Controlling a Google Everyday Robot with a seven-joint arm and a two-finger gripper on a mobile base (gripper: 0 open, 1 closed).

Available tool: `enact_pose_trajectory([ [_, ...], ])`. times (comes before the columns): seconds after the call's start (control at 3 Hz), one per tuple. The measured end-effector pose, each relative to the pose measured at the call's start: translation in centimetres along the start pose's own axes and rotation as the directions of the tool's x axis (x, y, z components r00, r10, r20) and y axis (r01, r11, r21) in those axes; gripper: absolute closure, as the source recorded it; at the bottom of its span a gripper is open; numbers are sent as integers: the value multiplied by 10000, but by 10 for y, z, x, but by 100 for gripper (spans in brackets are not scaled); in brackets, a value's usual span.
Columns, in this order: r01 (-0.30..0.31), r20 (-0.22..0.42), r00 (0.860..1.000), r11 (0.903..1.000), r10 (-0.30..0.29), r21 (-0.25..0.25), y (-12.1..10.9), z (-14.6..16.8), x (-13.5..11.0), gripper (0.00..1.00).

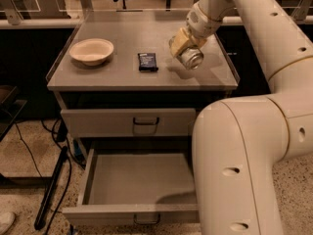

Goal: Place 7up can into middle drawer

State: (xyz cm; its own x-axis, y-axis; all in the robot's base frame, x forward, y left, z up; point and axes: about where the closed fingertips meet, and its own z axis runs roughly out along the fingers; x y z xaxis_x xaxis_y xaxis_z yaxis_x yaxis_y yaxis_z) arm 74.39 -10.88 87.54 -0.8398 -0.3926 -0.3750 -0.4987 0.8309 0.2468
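The 7up can [190, 58] hangs tilted above the right part of the cabinet top, its shiny round end facing me. My gripper [183, 45] is shut on the can from above and behind, its yellowish fingers wrapped around the can's body. The can's shadow falls on the top just beneath it. Below, the middle drawer [98, 214] stands pulled out, its shallow grey interior showing bare, with the arm's large white link covering its right part.
A cream bowl [91, 51] sits at the left of the cabinet top [122, 80], and a flat dark packet [147, 61] lies near the middle. The top drawer [129, 123] is closed. Black cables [51, 187] trail on the floor at the left.
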Motion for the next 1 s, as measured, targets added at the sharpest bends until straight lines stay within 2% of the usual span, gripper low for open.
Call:
enact_pose_trajectory([
  [0.33, 649, -28, 9979, 9978, -649, -106, 17, -5, -4, 100],
  [0.67, 897, -351, 9952, 9954, -909, -337, 29, -1, 7, 100],
  [1.0, 964, -692, 9925, 9936, -1003, -585, 36, 0, 31, 100],
])
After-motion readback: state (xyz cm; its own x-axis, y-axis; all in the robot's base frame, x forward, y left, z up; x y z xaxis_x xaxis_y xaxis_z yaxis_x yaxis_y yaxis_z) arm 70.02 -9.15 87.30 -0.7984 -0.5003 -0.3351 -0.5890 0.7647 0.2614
